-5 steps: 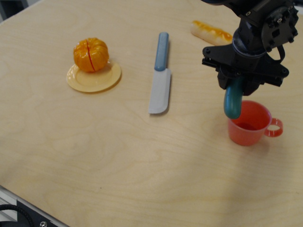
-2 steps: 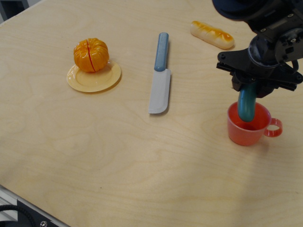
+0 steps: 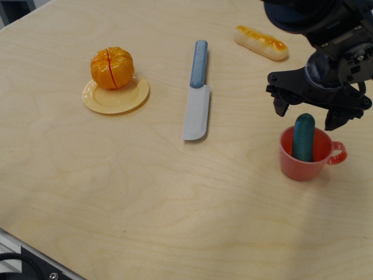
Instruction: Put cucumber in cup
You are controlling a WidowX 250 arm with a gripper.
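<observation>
The dark teal-green cucumber (image 3: 303, 137) stands upright inside the coral orange-red cup (image 3: 298, 164), its upper half sticking out above the rim. The cup's ring handle (image 3: 338, 153) points right. My gripper (image 3: 308, 114) hangs just above the cucumber's top with its jaws spread wide apart on either side. It holds nothing.
A blue-handled grey toy knife (image 3: 197, 91) lies at the table's middle. A yellow-orange bread roll (image 3: 261, 42) lies at the back right. A cut orange (image 3: 112, 67) sits on a pale yellow plate (image 3: 116, 98) at the left. The table's front edge runs at the lower left.
My gripper carried the cucumber right over the cup, lowered it in, then opened and let it go. The cucumber now stands in the cup on its own.
</observation>
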